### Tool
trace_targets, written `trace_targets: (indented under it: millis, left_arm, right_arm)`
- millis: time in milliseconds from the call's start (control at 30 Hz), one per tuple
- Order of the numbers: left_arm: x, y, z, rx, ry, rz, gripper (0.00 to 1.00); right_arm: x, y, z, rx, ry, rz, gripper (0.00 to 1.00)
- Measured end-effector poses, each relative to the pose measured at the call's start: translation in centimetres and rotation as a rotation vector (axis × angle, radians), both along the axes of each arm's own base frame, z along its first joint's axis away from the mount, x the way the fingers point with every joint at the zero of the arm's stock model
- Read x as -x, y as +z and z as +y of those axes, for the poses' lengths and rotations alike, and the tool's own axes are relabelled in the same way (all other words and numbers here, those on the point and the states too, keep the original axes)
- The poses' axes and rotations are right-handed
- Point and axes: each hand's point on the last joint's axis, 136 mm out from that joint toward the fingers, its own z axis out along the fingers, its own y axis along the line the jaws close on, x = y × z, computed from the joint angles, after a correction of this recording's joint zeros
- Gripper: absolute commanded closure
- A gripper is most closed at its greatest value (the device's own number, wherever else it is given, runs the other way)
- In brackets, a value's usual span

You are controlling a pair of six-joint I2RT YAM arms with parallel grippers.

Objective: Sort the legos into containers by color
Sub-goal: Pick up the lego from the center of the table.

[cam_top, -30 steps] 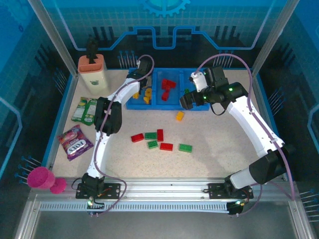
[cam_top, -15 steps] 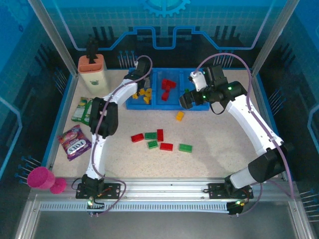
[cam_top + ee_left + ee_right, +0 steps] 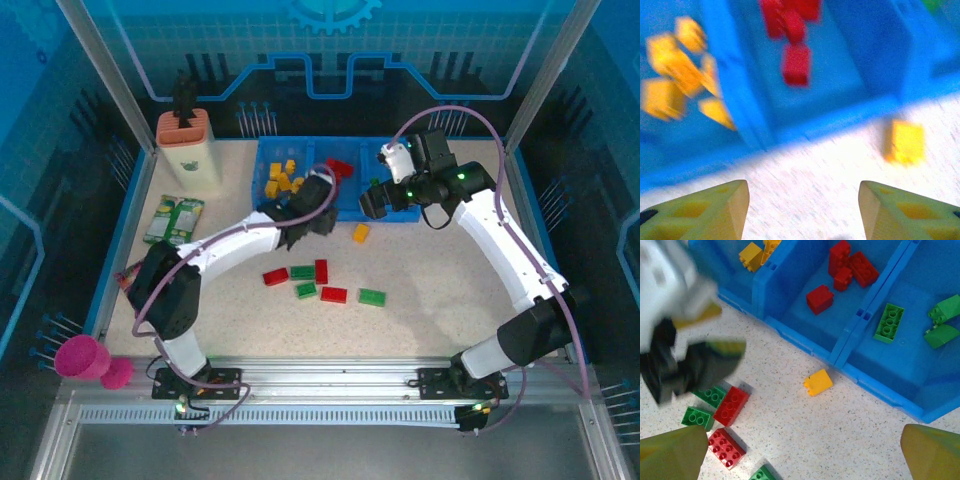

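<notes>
Lying beside tray (image 3: 790, 335) edge: 1 yellow lego (image 3: 818, 382)

Top view: bright, even overhead light, with a blue cast from the enclosure walls. Soft, faint shadows are cast under the arms on the counter (image 3: 430, 270). Focus is sharp except for the motion-blurred left gripper.

Left wrist view: heavy motion blur. A yellow lego (image 3: 906, 142) and the blue tray (image 3: 747, 110) are smeared, and the counter is washed out near white.

Right wrist view: red legos (image 3: 735, 405) and the tray are rendered crisply, with short soft shadows. The left end effector (image 3: 710, 330) is blurred. The fingertips (image 3: 670, 455) of the right end effector (image 3: 802, 440) are out of focus.
</notes>
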Motion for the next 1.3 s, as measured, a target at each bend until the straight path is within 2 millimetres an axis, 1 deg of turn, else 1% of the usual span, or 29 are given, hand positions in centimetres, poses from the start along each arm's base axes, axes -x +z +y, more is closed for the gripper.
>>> trace_targets:
  millis: [67,100,167,267,433,567,700,867,1033,1200,1300]
  left_arm:
    - [1.7,-1.7,-1.1,0.014,-0.026,0.05,0.38]
    - [2.3,-2.1,-1.5,0.022,-0.03,0.068,0.37]
    - [2.7,-2.3,-2.5,0.048,-0.032,0.076,0.36]
    - [2.6,-2.9,-4.1,0.082,-0.031,0.085,0.35]
    - [1.6,-5.2,-7.1,0.115,-0.037,0.125,0.35]
    - [0.4,-6.9,-8.6,0.117,-0.035,0.143,0.35]
    - [-0.8,-7.5,-9.7,0.12,-0.037,0.139,0.35]
    - [-1.9,-8.4,-11.0,0.127,-0.042,0.139,0.35]
    - [-2.8,-9.4,-11.9,0.117,-0.045,0.138,0.35]
    - [-4.4,-9.9,-13.1,0.11,-0.042,0.124,0.35]
    - [-4.9,-10.5,-13.6,0.1,-0.038,0.132,0.35]
  right_arm:
    - [0.0,0.0,0.0,0.0,0.0,0.0,0.0]
    - [0.0,0.0,0.0,-0.001,0.0,0.0,0.0]
    - [0.1,0.0,0.1,-0.007,0.005,0.003,0.0]
    - [0.2,0.0,0.3,-0.014,0.012,0.006,0.0]
    - [0.1,0.1,0.0,-0.004,0.002,0.0,0.0]
    - [-0.3,0.2,-0.8,0.012,-0.027,-0.011,0.0]
    - [-0.4,0.5,-1.4,0.024,-0.046,-0.027,0.0]
    - [-0.1,1.3,-1.3,0.01,-0.04,-0.044,0.0]
    - [0.1,1.3,-1.1,-0.002,-0.028,-0.04,0.0]
    - [0.1,1.3,-1.0,-0.004,-0.027,-0.039,0.0]
    - [0.2,1.3,-1.1,-0.003,-0.027,-0.037,0.0]
